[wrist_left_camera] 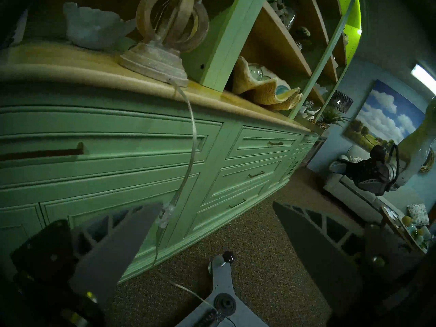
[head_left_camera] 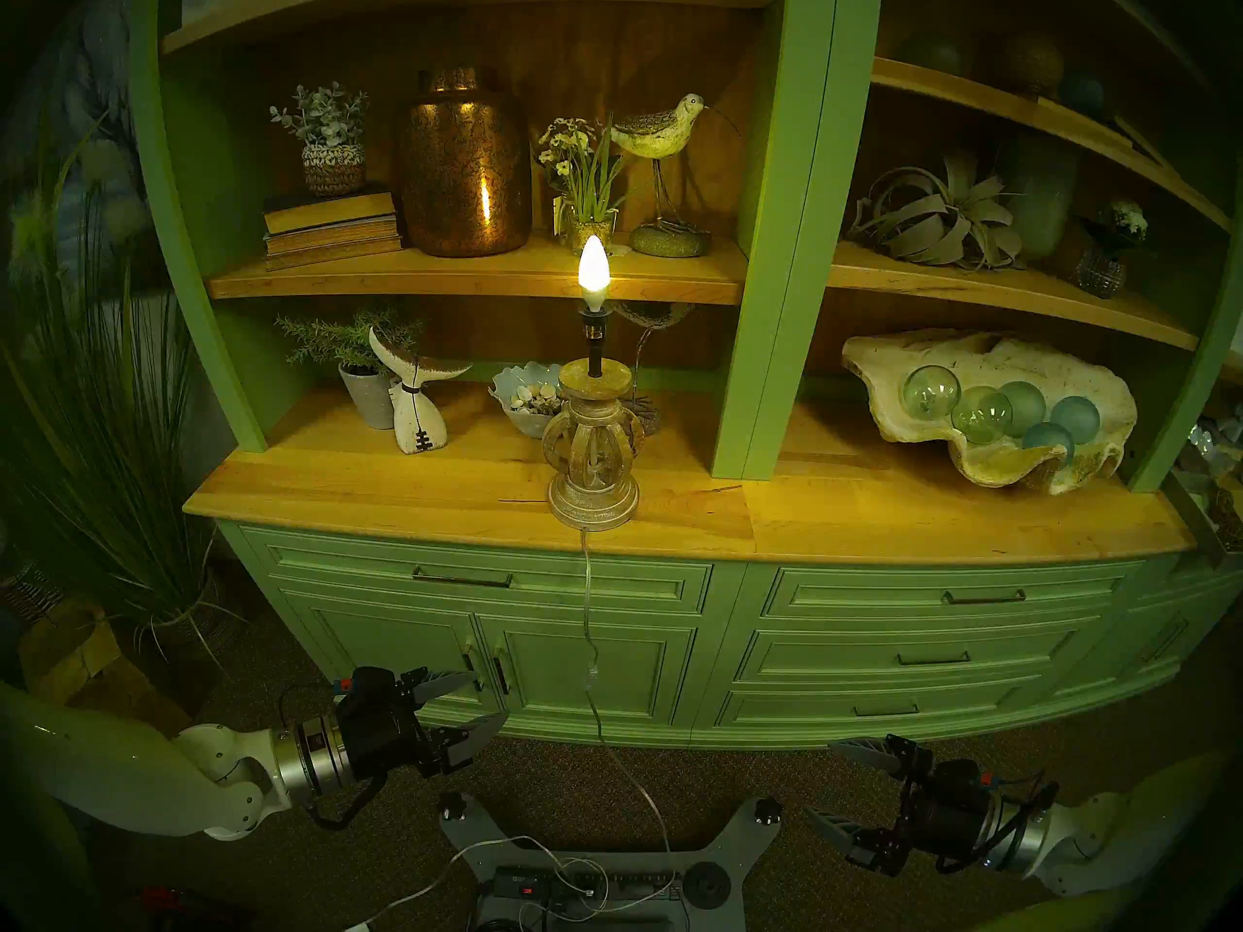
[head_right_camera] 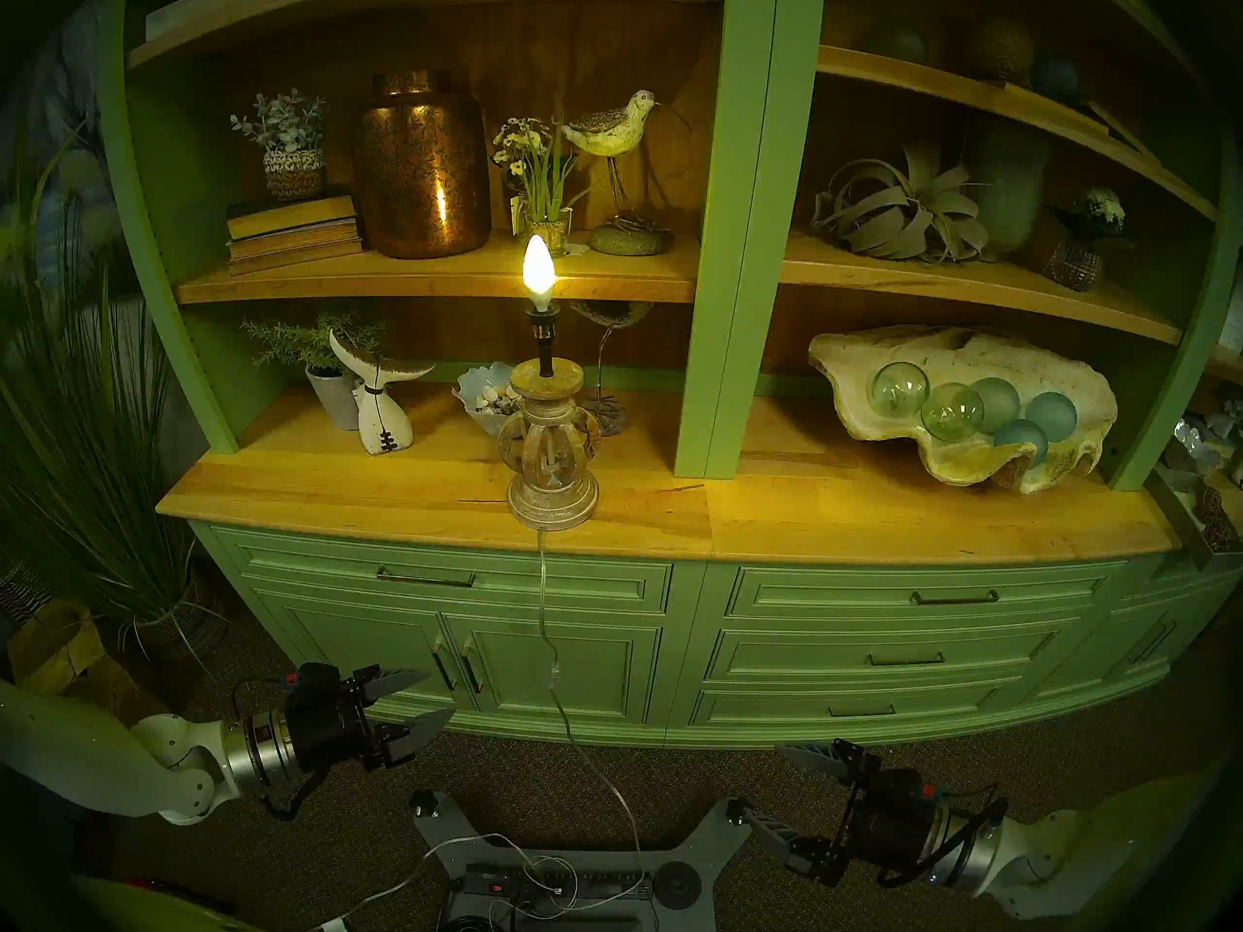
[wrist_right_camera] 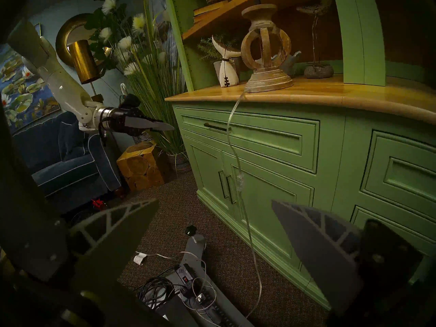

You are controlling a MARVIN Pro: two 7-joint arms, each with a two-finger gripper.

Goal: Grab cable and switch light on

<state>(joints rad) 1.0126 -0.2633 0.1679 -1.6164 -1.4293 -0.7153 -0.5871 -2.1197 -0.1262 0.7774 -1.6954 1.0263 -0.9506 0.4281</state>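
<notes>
Cable [head_left_camera: 587, 614] hangs free from the lamp base [head_left_camera: 593, 500] on the desk [head_left_camera: 403, 487], long axis vertical, inline switch [head_left_camera: 592, 672] below; bulb [head_left_camera: 592, 271] glows. Your left end effector [head_left_camera: 479, 700], left of the switch, gapes empty; right end effector [head_left_camera: 824, 786] likewise. Snag the cord and you topple the lamp.

Copper jar [head_left_camera: 463, 171], bird figure [head_left_camera: 662, 134], shell [head_left_camera: 989, 406] (holding 5 glass balls).
</notes>
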